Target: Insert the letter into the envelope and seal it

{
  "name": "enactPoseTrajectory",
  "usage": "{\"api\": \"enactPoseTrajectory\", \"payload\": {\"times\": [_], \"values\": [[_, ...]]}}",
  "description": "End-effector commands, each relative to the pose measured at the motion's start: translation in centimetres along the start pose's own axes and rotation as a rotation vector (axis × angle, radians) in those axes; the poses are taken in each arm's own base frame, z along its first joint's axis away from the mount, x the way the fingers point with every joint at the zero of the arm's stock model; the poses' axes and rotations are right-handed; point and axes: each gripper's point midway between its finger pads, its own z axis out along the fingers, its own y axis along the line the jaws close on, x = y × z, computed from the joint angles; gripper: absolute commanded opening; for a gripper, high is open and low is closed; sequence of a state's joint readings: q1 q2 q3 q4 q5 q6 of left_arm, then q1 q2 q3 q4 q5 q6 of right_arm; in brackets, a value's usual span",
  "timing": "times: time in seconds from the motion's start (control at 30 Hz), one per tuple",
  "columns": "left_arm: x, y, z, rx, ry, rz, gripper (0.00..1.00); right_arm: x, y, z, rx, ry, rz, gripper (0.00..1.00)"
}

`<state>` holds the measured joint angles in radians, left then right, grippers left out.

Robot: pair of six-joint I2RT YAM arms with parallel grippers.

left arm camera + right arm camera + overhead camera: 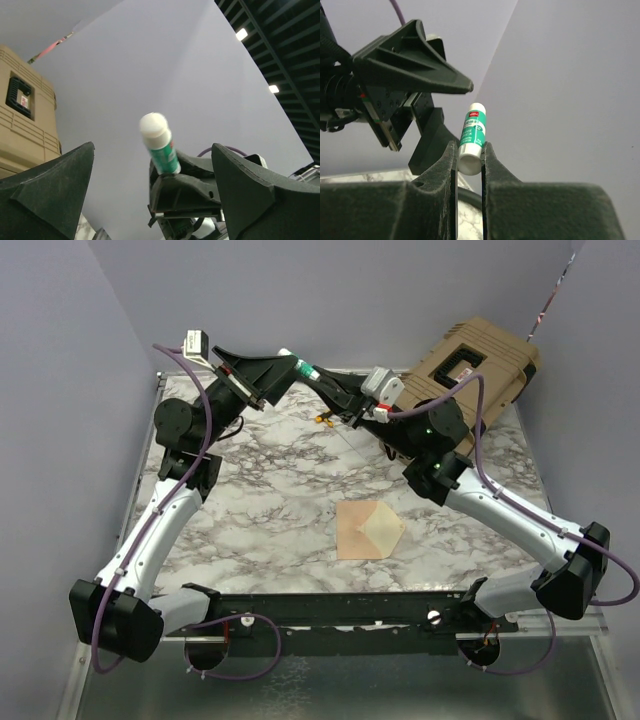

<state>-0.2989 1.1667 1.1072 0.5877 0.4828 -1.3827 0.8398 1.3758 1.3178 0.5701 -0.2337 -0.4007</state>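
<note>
The peach envelope [358, 530] lies flat on the marble table [270, 500], right of centre, with its triangular flap pointing right. A paler cream patch shows at the flap side; I cannot tell whether it is the letter or the flap's inside. Both arms are raised at the back of the table. My right gripper [469, 150] [320, 380] is shut on the white end of a green and white glue stick [472, 131] [304, 369]. My left gripper [152, 150] [290, 365] stands wide open around the stick's other end [160, 142] without touching it.
A tan ribbed case [480, 365] stands at the back right corner and also shows at the left of the left wrist view [25, 125]. Purple walls close in the table at the back and both sides.
</note>
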Motion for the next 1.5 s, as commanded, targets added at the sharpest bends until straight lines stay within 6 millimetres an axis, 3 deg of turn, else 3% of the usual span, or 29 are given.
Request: {"api": "enactPoseTrajectory", "payload": {"times": [0.0,0.13,0.33,0.5,0.6,0.63,0.67,0.73,0.77,0.87,1.13,1.47], "values": [[0.5,-2.7,-0.6,0.091,0.043,-0.008,0.93,0.8,1.2,-0.8,-0.067,0.035,0.049,0.01],[0.6,-2.5,-0.7,0.087,0.045,-0.014,0.76,1.6,1.9,-1.1,-0.094,0.064,0.065,0.01],[0.8,-1.7,-0.8,0.064,0.061,-0.039,0.4,1.8,2.1,-1.6,-0.109,0.086,0.087,0.01],[0.8,-1.0,-0.9,0.044,0.061,-0.058,0.25,1.6,2.3,-1.9,-0.127,0.093,0.091,0.01],[0.8,-0.9,-1.0,0.04,0.061,-0.068,0.0,1.5,2.2,-2.0,-0.121,0.09,0.087,0.01],[0.8,-1.0,-1.0,0.041,0.061,-0.075,0.0,1.3,2.0,-2.0,-0.109,0.076,0.085,0.03],[0.8,-1.2,-1.0,0.043,0.059,-0.085,0.0,1.0,1.8,-2.0,-0.093,0.052,0.082,0.15],[0.7,-1.4,-1.0,0.044,0.054,-0.113,0.0,0.9,1.8,-2.1,-0.076,0.01,0.07,0.48],[0.6,-1.5,-1.0,0.044,0.052,-0.132,0.0,0.7,1.7,-1.9,-0.072,-0.016,0.068,0.57],[0.6,-1.7,-1.2,0.05,0.045,-0.181,0.0,0.2,1.8,-1.0,-0.073,-0.081,0.072,0.66],[0.6,-1.8,-1.8,0.077,0.027,-0.277,0.0,-1.0,1.4,1.0,-0.061,-0.203,0.074,0.67],[0.5,-2.5,-1.8,0.108,0.029,-0.297,0.0,0.4,2.3,2.1,-0.122,-0.155,0.043,0.4]]}}
